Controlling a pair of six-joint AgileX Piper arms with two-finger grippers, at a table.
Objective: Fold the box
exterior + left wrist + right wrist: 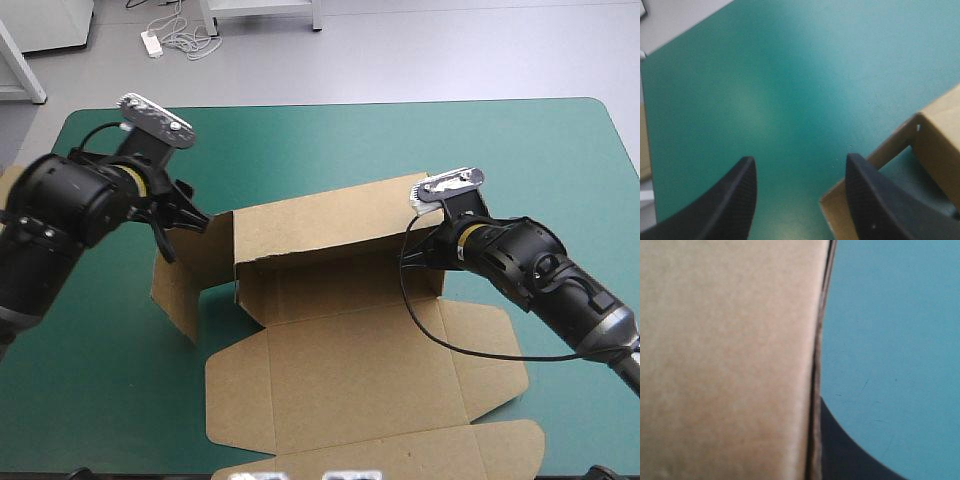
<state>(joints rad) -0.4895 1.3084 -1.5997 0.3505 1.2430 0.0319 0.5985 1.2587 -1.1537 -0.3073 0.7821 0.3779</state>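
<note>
The box is being folded in the middle of the frame. Its back wall is being pinched upright by the right gripper, while the left gripper is being held spread apart. It looks about half done, with the sides and lid not yet tucked.

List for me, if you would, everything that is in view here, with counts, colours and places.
box: one, brown, middle of the table; base and near flaps lie flat, far wall raised.
strip of board: one, brown, at the table's left edge.
table cover: one, teal-green, under everything.
left end effector: one, black, open, at the box's left end, holding nothing.
right end effector: one, black, shut on the box at the right end of the raised wall.
</note>
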